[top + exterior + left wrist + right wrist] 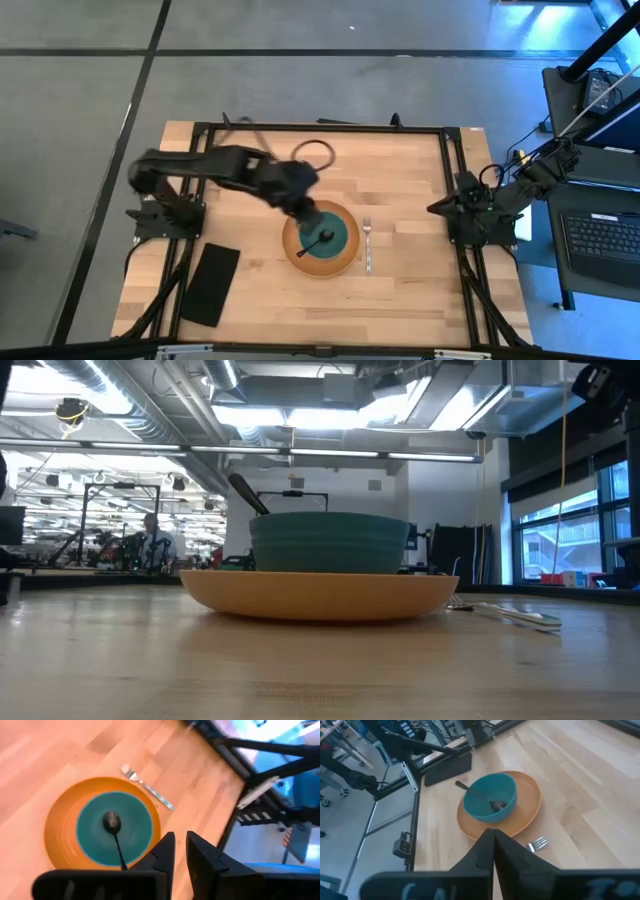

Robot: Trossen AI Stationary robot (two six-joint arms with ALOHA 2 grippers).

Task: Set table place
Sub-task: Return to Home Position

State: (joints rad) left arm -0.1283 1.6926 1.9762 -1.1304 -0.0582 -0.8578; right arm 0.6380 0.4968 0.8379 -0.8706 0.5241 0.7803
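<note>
The table [400,170] is being seen lying between the two arm bases. It is being judged heavy, stiff and fixed: a surface to be set upon, not gripped, with smooth planks on which ware may slide. At its middle the orange plate [57,820] is being borne, rigid and best taken at the rim. The blue bowl [475,812] is being carried on the plate and is being judged light, to be pinched at its wall. The left end effector [180,834] is being held over the plate's left side, fingers slightly apart and empty. The right end effector [493,831] is being held at the table's right edge, fingers together. The fork [147,787], just right of the plate, is being judged thin, flat and hard to pinch. The black spoon [112,822] is being cradled in the bowl, its handle at the rim offering the hold.
</note>
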